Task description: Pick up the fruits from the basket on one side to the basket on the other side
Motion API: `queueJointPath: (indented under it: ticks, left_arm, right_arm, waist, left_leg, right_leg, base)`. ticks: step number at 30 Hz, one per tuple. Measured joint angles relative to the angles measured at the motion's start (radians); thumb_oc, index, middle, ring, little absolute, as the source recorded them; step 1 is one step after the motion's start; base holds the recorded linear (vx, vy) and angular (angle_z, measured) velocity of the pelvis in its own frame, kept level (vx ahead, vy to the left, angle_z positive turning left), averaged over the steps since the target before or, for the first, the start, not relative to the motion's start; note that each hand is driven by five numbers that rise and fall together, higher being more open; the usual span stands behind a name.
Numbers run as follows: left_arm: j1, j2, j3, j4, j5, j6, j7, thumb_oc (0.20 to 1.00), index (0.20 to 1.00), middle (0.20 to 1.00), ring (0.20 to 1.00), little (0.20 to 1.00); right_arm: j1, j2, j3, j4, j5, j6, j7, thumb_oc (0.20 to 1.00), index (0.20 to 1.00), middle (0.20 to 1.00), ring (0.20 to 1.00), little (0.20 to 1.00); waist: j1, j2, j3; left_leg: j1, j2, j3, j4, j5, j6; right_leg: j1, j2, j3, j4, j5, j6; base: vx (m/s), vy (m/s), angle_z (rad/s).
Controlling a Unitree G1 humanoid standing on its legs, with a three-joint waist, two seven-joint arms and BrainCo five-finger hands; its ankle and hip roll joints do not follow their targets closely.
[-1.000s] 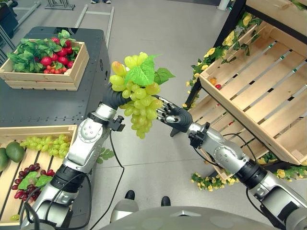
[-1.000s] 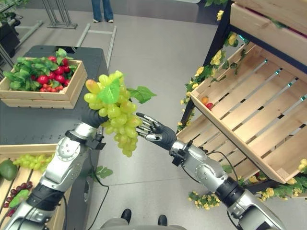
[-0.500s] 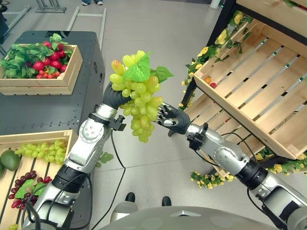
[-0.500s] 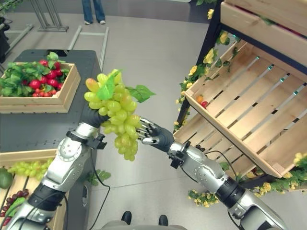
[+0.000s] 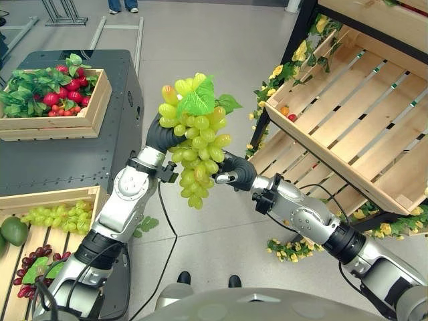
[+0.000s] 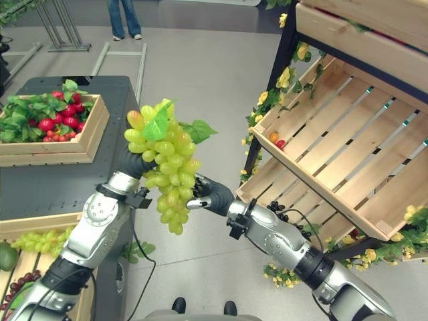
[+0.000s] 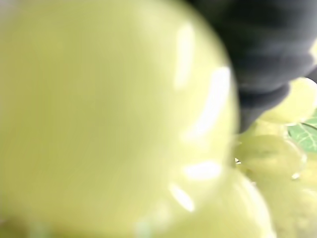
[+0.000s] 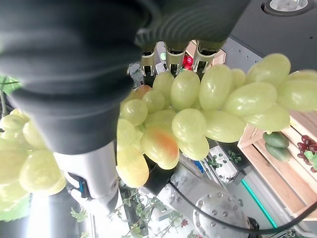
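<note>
A big bunch of green grapes (image 5: 197, 144) with a green leaf on top hangs in the air in front of me. My left hand (image 5: 159, 132) holds it up from the left, near the top, with its fingers hidden behind the fruit. My right hand (image 5: 239, 175) presses against the bunch's lower right side. In the right wrist view its fingers (image 8: 168, 54) reach straight past the grapes (image 8: 188, 114), which lie against the palm. The slanted wooden crate (image 5: 354, 134) on the shelf at right holds a small orange fruit and a red one (image 5: 287, 112) in its corner.
At lower left a wooden crate (image 5: 40, 195) holds green grapes (image 5: 60, 215), purple grapes (image 5: 37, 271) and a green fruit (image 5: 13, 229). A crate of red fruit and leaves (image 5: 53, 100) stands on the dark table. Yellow flower garlands (image 5: 294, 60) trim the shelf. A person's legs (image 6: 124, 17) stand far back.
My right hand has moved left from just beside the bunch until it lies against the grapes. The left hand keeps the bunch raised. The camera has shifted a little.
</note>
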Motion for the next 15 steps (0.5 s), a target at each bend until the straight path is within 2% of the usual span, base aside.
queueJointPath:
  ticks: [6,11,13,15]
  left_arm:
    - [0.000,0.003,-0.004,0.000,0.005,0.000,0.011,0.200,0.200,0.200,0.200,0.200]
    - [0.000,0.019,-0.006,0.000,0.092,0.001,0.029,0.200,0.200,0.200,0.200,0.200]
    - [0.000,0.030,-0.006,0.000,0.140,0.002,0.040,0.200,0.200,0.200,0.200,0.200]
    - [-0.003,0.057,-0.006,0.000,0.276,0.002,0.071,0.200,0.200,0.200,0.200,0.200]
  right_arm:
    - [-0.007,0.010,0.014,0.007,-0.002,0.002,-0.005,1.000,1.000,1.000,1.000,1.000]
    - [-0.032,0.034,0.036,0.034,-0.038,0.013,-0.024,1.000,1.000,1.000,1.000,1.000]
    - [-0.032,0.034,0.036,0.039,-0.048,0.016,-0.028,1.000,1.000,1.000,1.000,1.000]
    - [-0.032,0.034,0.036,0.039,-0.077,0.017,-0.035,1.000,1.000,1.000,1.000,1.000]
  waist:
    - [0.000,-0.001,-0.001]
    - [0.000,-0.002,-0.002]
    - [0.000,-0.002,-0.002]
    - [-0.001,-0.002,-0.003]
  left_leg:
    - [0.000,0.000,0.001,0.000,0.000,0.000]
    - [0.004,0.000,0.005,0.000,0.000,0.000]
    - [0.004,0.000,0.006,0.000,0.000,0.000]
    - [0.005,0.001,0.007,-0.001,0.000,0.000]
  right_leg:
    - [-0.001,0.000,0.003,0.000,0.000,0.000]
    - [0.000,0.001,0.007,0.000,0.002,0.000]
    - [0.001,0.001,0.009,0.000,0.002,0.000]
    - [0.001,0.001,0.009,0.000,0.002,0.001]
  base:
    - [0.00,0.000,0.00]
    - [0.00,0.000,0.00]
    - [0.00,0.000,0.00]
    - [0.00,0.000,0.00]
